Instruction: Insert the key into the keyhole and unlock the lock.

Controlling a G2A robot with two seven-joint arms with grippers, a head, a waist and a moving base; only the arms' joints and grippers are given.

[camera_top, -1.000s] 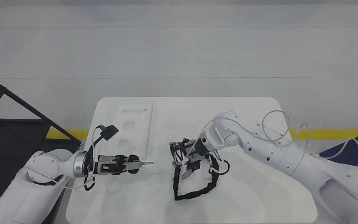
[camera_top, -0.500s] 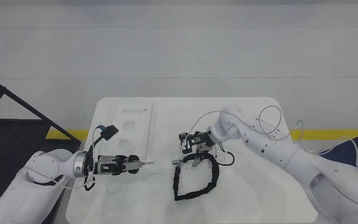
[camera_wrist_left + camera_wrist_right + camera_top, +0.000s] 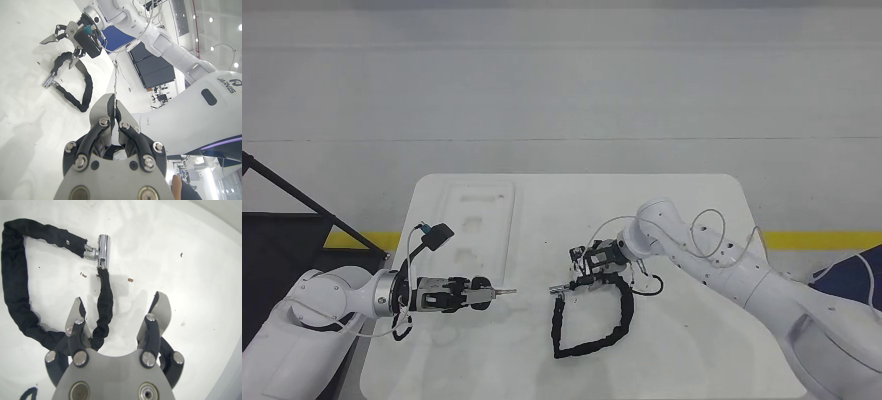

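**Containers.** We list one shallow tray (image 3: 480, 212) with moulded recesses at the far side of the table (image 3: 682, 200). We cannot make out what lies in it.

**Task items.** The key (image 3: 114, 89) is pinched between the closed fingers of the left gripper (image 3: 113, 103), its thin blade sticking out past the tips. It is held above the table's left part, pointing toward the lock and well apart from it. The lock is a chrome cylinder (image 3: 103, 250) lying flat mid-table and joining both ends of a black-sleeved chain (image 3: 15, 275) that forms a loop. The right gripper (image 3: 119, 300) hangs over the table with its fingers spread wide. They hold nothing, and one chain strand runs between them toward the cylinder.

**Surface and room.** The table is white with rounded corners and scattered brown crumbs (image 3: 130, 280). The floor is grey with a yellow line (image 3: 827, 240).

**Hard to make out.** We cannot see the keyhole on the cylinder's end face. The chain passes out of sight beneath the right gripper's body, and we cannot tell whether finger and sleeve touch.
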